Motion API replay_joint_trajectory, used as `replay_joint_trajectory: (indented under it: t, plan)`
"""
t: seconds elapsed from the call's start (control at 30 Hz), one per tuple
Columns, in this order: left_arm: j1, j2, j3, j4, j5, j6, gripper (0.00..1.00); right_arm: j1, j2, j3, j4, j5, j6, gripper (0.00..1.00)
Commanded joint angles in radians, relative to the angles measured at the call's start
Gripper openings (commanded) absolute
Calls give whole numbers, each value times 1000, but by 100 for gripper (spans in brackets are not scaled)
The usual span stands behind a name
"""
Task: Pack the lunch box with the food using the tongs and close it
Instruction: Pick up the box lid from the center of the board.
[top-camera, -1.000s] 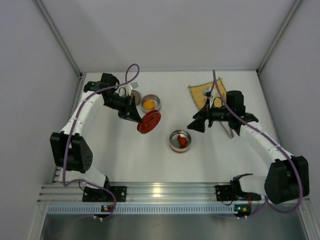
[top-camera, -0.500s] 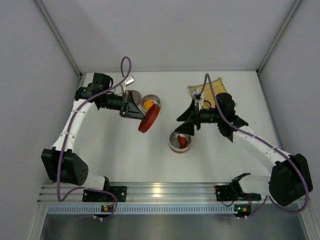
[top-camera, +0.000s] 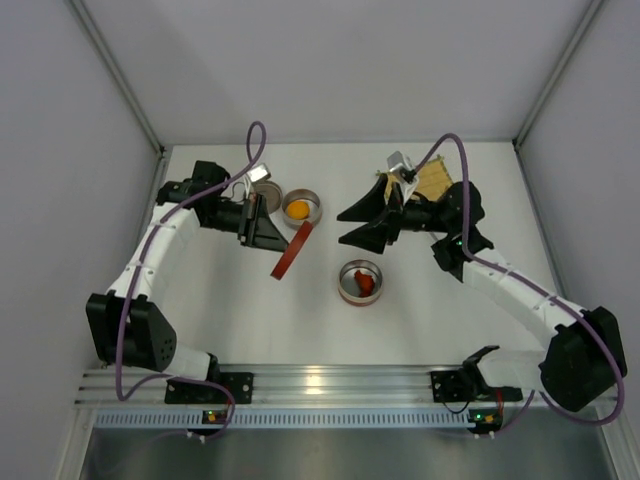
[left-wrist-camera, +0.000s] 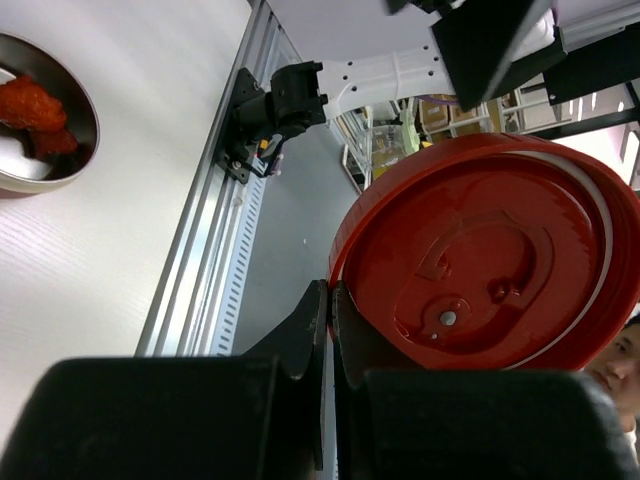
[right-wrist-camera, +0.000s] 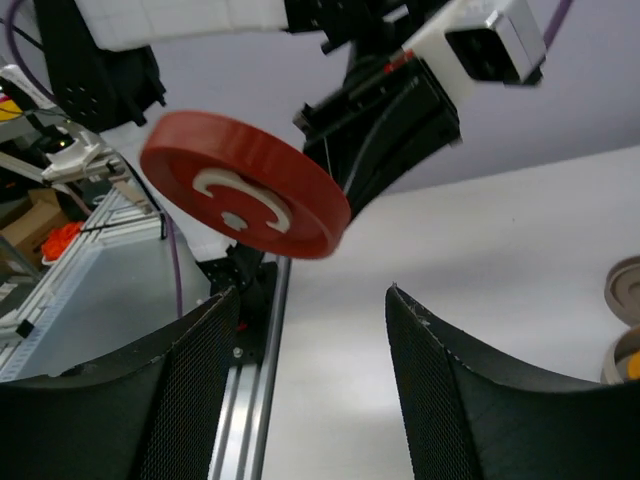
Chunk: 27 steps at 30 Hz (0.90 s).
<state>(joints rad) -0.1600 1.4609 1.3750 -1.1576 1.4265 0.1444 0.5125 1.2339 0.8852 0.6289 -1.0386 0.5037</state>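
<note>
A robot lab: a white tabletop (top-camera: 250, 320) boxed in by plain grey panels (top-camera: 60, 150), an aluminium rail (top-camera: 320, 378) along its near edge, cluttered shelves (left-wrist-camera: 395, 135) beyond.

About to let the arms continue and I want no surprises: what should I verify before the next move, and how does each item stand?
1. Left gripper shut on round red plastic lid at its rim: ok.
2. Right gripper: fingers apart, empty: ok.
3. Orange food piece inside its round metal bowl: ok.
4. Dark red food pieces inside second metal bowl: ok.
5. Slim silvery tongs located: ok.
</note>
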Motion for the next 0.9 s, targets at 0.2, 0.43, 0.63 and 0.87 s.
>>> replay_joint_trajectory:
  t: [0.2, 0.43, 0.63, 0.87]
  plan:
    - [-1, -30, -71, 99, 141, -129, 0, 73, -10, 185, -74, -65, -194, 54]
    - [-1, -56, -114, 133, 160, -167, 0, 147, 16, 449, -1132, 238, -1112, 54]
    - [-1, -76, -131, 119, 198, -154, 0, 161, -72, 476, -1322, 275, -1229, 58]
    - [-1, -77, -148, 70, 247, -86, 0, 267, -200, 376, -1166, 383, -1234, 66]
